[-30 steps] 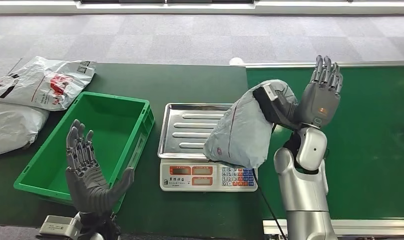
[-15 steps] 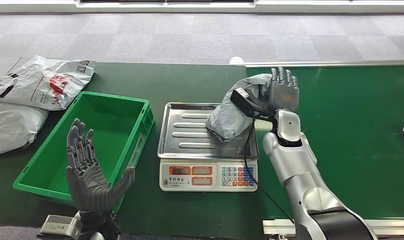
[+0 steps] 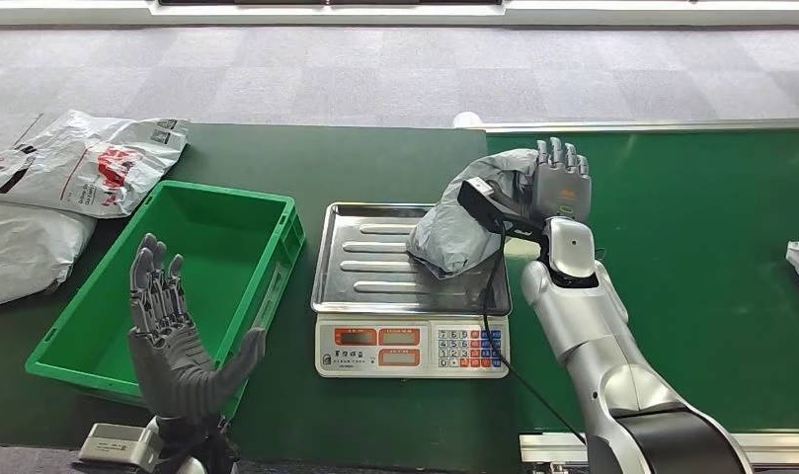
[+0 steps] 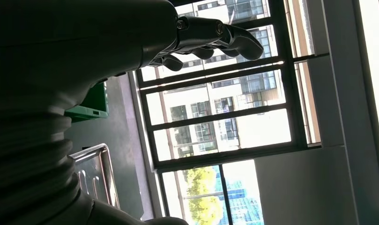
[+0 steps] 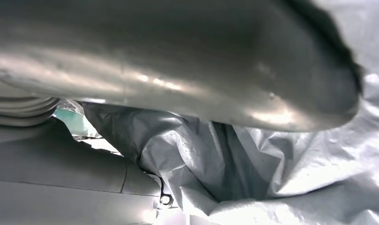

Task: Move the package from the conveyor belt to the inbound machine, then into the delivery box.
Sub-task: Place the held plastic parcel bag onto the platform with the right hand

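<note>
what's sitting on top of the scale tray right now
A grey package rests on the tray's right side, gripped by the right hand. The tray beneath the package is hidden.

The package [image 3: 461,222] is a grey, crumpled plastic mailer bag; it rests on the right rear part of the scale's ribbed steel tray [image 3: 375,257]; its far end rises toward the conveyor belt [image 3: 711,257]; the green delivery box [image 3: 183,267] sits left of the scale.
</note>
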{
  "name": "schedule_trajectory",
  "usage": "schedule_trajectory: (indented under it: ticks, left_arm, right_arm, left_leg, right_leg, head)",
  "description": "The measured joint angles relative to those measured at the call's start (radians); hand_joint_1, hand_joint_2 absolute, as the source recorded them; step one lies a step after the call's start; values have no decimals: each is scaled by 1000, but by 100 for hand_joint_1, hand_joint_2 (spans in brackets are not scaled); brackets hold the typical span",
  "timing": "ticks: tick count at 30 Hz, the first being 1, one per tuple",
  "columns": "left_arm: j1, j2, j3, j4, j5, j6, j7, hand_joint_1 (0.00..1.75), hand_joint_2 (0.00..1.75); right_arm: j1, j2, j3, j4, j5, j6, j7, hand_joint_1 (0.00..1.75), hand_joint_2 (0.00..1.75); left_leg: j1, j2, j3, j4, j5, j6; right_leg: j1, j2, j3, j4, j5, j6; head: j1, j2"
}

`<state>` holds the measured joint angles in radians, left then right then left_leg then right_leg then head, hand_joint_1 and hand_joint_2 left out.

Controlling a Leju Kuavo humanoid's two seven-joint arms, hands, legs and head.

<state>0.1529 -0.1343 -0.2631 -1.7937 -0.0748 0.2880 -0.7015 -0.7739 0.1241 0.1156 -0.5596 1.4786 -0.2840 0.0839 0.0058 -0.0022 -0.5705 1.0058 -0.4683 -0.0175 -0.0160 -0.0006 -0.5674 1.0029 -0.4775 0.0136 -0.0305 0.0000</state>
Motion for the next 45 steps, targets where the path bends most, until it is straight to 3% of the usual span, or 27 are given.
schedule_trajectory:
  ticks: [29,32,33,35,39,40,42,45]
  left_arm:
    - [0,-2,1,0,0,0,0,0,175]
    - [0,-2,1,0,-1,0,0,0,175]
    - [0,-2,2,0,-2,0,0,0,175]
    - [2,-4,5,2,-10,-3,0,0,175]
    - [12,-8,22,5,-20,-21,0,0,175]
    - [13,-9,25,5,-20,-23,0,0,175]
    - [13,-10,30,5,-20,-29,0,0,175]
    - [15,-12,34,5,-20,-33,0,0,175]
  right_arm:
    - [-12,-5,15,26,0,0,0,0,0]
    - [-12,-5,15,26,-8,8,-8,131,131]
    - [-11,-5,13,22,-37,37,-34,175,175]
    - [-7,-4,-7,-6,-194,195,-180,175,175]
    - [-3,-15,-54,-85,-872,812,-743,175,175]
    - [-3,-18,-58,-98,-1025,921,-844,175,175]
    - [-3,-20,-64,-115,-1195,989,-905,175,175]
    - [-1,-22,-66,-134,-1118,901,-807,175,175]
  left_leg:
    - [0,0,0,0,0,0]
    - [0,0,0,0,0,0]
    - [0,0,0,0,0,0]
    - [0,0,0,0,0,0]
    - [0,4,0,0,0,0]
    - [-1,5,0,0,0,0]
    - [0,4,0,0,0,0]
    - [0,3,0,0,0,0]
  right_leg:
    - [0,0,0,0,0,0]
    - [0,0,0,0,0,0]
    - [0,0,0,0,0,0]
    - [0,0,0,0,0,0]
    - [0,4,-2,0,1,-1]
    - [0,4,-3,0,1,-2]
    - [1,3,-2,0,1,-2]
    - [1,2,-1,0,1,-2]
  head:
    - [0,0]
    - [0,0]
    - [0,0]
    - [0,0]
    - [0,0]
    - [0,0]
    - [0,0]
    - [0,0]
